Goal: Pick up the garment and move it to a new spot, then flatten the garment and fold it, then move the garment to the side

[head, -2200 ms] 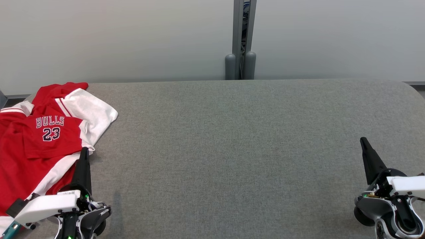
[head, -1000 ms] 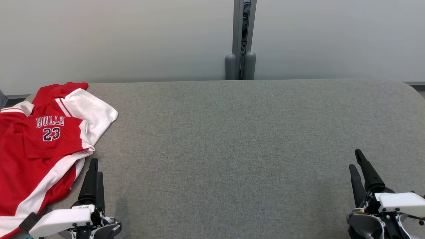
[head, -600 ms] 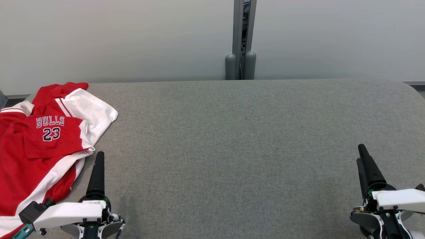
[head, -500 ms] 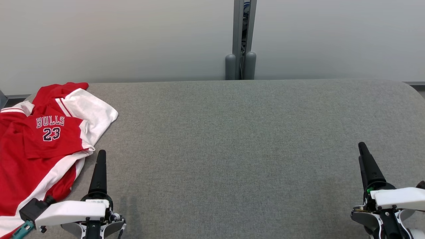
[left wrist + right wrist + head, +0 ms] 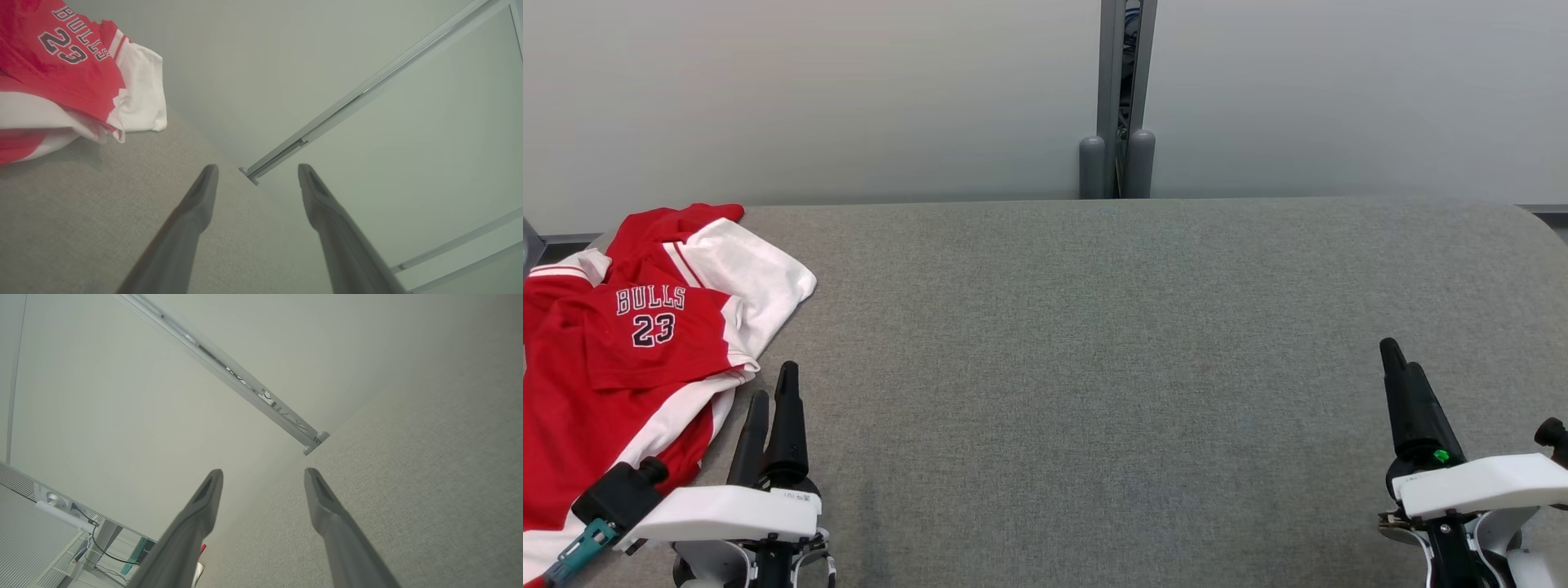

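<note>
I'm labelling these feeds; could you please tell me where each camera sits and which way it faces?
Head view: on the head, facing forward and down at the grey table; left claw and right claw at bottom corners.
Left wrist view: on that wrist, looking along its open fingers across the table to the wall.
Right wrist view: likewise, along the right claw's open fingers.
Shared: head and left wrist views show the Bulls jersey.

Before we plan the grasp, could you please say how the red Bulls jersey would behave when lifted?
The red Bulls jersey lies in soft, uneven folds, so it will probably droop limply. Its thin layers suggest it is light.
</note>
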Tool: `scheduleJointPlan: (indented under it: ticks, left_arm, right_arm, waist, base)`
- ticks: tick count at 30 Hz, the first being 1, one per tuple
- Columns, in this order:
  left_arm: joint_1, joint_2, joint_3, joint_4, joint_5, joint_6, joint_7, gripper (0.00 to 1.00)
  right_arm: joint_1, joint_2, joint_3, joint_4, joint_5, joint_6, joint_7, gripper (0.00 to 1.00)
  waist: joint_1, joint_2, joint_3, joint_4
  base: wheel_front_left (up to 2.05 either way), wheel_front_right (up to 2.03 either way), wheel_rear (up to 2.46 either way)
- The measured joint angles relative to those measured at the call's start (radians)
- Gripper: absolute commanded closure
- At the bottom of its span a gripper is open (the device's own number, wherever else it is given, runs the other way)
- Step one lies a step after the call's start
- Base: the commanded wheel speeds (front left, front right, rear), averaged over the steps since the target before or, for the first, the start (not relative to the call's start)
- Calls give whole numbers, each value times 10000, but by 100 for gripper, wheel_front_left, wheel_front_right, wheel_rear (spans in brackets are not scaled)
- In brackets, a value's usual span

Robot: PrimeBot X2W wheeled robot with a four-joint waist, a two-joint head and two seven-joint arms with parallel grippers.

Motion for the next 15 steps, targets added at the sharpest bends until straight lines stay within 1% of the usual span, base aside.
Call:
scheduleJointPlan:
  ticks: [7,15]
  left_arm:
    - [102,119,-113,17,1442,176,-190,0]
    - [204,244,-307,67,2790,357,-420,0]
  right_arm:
    - [175,-17,268,-188,-1350,0,-268,0]
    - [233,-36,481,-259,-2742,0,-548,0]
  waist:
    - [0,0,-33,7]
    - [0,0,-70,7]
  base:
    - [0,0,0]
    - [0,0,0]
